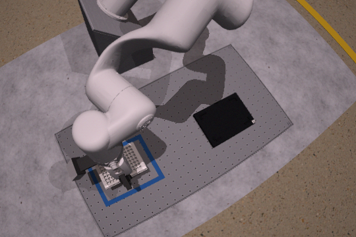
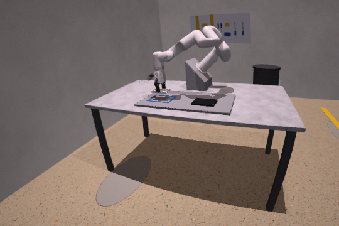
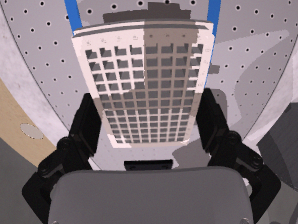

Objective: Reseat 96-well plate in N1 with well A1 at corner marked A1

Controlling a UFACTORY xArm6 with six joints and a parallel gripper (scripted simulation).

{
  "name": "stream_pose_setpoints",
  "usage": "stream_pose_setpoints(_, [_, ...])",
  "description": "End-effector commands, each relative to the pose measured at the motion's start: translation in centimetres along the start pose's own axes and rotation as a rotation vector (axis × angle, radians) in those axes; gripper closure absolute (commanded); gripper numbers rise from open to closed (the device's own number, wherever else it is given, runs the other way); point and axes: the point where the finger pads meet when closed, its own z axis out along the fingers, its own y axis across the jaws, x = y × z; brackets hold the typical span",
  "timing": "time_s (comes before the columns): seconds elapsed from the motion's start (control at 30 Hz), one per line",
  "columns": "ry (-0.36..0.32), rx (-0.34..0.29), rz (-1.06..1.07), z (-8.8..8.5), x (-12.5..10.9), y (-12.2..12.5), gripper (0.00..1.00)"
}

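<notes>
The white 96-well plate [image 1: 122, 165] hangs in my gripper [image 1: 112, 175], which is shut on its two long sides, a little above the blue taped outline B1 [image 1: 126, 170] at the left end of the deck. In the exterior view the plate [image 2: 160, 90] is held above the outline [image 2: 162, 98]. The black nest N1 [image 1: 225, 119] stands empty at the right, with a small white mark [image 1: 253, 121] at its right corner. I cannot make out the plate's cut corner.
The grey perforated deck [image 1: 175, 141] lies on the table top. The arm's grey base block [image 1: 105, 26] stands behind the deck. The arm's elbow and wrist hide part of the plate from above. A black bin [image 2: 266, 74] stands behind the table.
</notes>
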Motion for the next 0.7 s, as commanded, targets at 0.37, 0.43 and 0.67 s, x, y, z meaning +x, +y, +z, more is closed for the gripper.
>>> stream_pose_setpoints(0.37, [0.002, 0.004, -0.001, 2.1, 0.0, -0.2, 1.00])
stream_pose_setpoints(0.43, [0.002, 0.004, -0.001, 2.4, 0.0, -0.2, 1.00])
stream_pose_setpoints(0.67, [0.002, 0.004, -0.001, 3.6, 0.0, -0.2, 1.00])
